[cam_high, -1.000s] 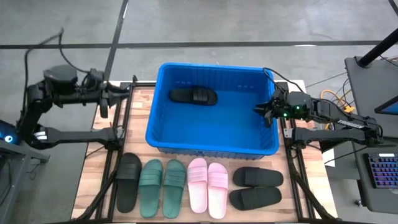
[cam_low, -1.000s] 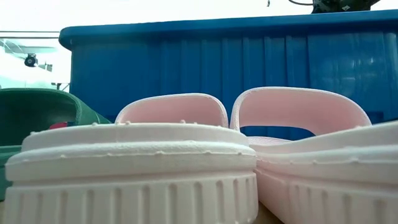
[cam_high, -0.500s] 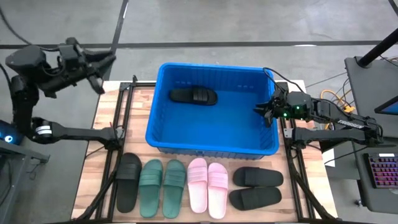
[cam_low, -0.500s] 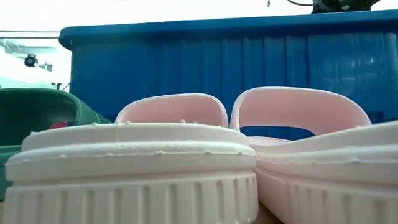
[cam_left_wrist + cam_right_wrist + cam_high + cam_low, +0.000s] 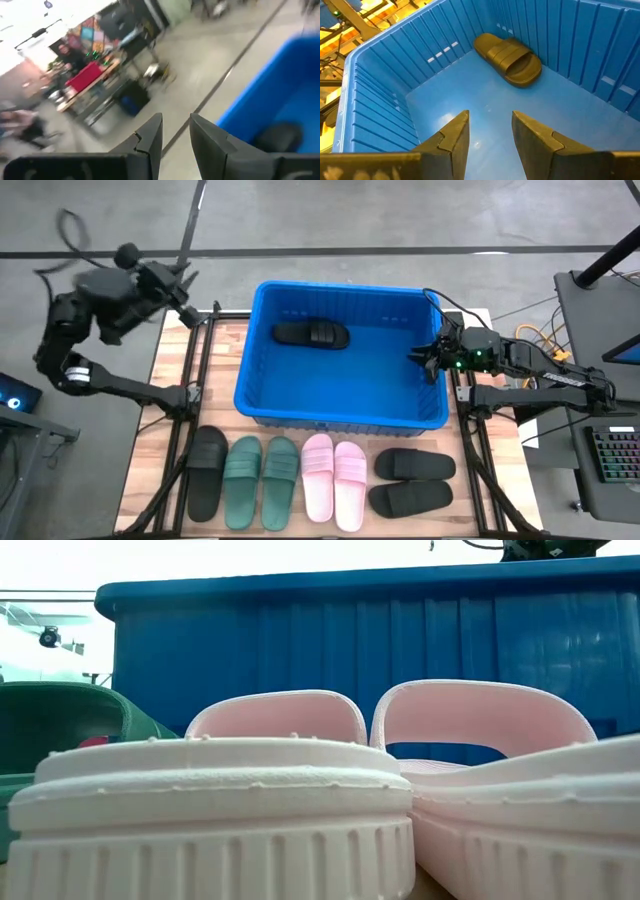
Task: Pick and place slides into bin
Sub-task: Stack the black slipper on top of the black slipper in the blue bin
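Observation:
One black slide [image 5: 311, 334] lies flat on the floor of the blue bin [image 5: 262, 395], near its far wall, and also shows in the right wrist view [image 5: 509, 59]. Along the table's near edge lie a single black slide [image 5: 207, 472], a dark green pair [image 5: 262, 482], a pink pair [image 5: 334, 480] and a black pair [image 5: 410, 482], soles down. My left gripper [image 5: 186, 302] [image 5: 176, 120] is raised beyond the bin's far left corner, open, nothing between its fingers. My right gripper [image 5: 420, 360] [image 5: 490, 120] hangs open over the bin's right side, holding nothing.
The bin takes up the table's middle and far part. Dark frame rails [image 5: 195, 395] run along both of its sides. A desk with a keyboard [image 5: 615, 455] stands off the table's right. In the low view the pink slides [image 5: 210, 810] fill the front, with the bin wall [image 5: 400, 650] behind.
My left arm has swung up from beside the bin's left wall toward the table's far left corner, and its wrist has rolled as it rose. The slide in the bin and the slides on the table have stayed where they were.

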{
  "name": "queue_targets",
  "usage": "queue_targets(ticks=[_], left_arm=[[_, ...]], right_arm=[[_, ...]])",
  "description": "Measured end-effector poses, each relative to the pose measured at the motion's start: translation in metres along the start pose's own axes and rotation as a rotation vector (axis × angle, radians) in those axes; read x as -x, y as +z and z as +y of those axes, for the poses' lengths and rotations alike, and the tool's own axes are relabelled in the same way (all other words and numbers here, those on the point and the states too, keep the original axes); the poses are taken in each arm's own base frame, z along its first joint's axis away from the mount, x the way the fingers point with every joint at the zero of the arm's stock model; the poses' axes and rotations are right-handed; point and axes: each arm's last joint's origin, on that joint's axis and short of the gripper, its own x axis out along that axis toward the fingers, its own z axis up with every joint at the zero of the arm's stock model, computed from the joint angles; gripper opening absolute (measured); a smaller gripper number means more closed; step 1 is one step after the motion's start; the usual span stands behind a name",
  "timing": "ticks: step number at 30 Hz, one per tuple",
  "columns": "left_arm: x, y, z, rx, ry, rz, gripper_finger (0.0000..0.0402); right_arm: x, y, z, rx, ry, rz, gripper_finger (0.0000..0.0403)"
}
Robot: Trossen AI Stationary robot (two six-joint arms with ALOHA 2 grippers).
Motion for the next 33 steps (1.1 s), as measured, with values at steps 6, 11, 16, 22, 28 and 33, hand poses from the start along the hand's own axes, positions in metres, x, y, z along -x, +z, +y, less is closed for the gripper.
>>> queue_targets(ticks=[6,11,16,22,28,33], left_arm=[[0.012,-0.017,-0.021,-0.024,-0.087,0.105,0.0083],[0.021,-0.029,-0.033,0.096,-0.184,0.179,0.0083],[0.030,-0.033,-0.034,0.225,-0.398,0.222,0.0083],[0.027,-0.031,-0.055,0.301,-0.570,0.335,0.0083],[0.021,-0.032,-0.123,0.136,-0.878,0.623,0.0083],[0.033,-0.037,-0.180,-0.054,-0.963,0.734,0.0083]], right_arm=[[0.000,0.000,0.000,0.001,0.000,0.000,0.0139],[0.000,0.000,0.000,0.002,0.000,0.001,0.0139],[-0.001,-0.002,-0.001,0.013,-0.011,0.022,0.0139],[-0.003,-0.003,-0.001,0.034,-0.018,0.035,0.0139],[-0.004,-0.003,-0.001,0.036,-0.024,0.048,0.0139],[-0.004,-0.005,-0.002,0.041,-0.031,0.062,0.0139]])
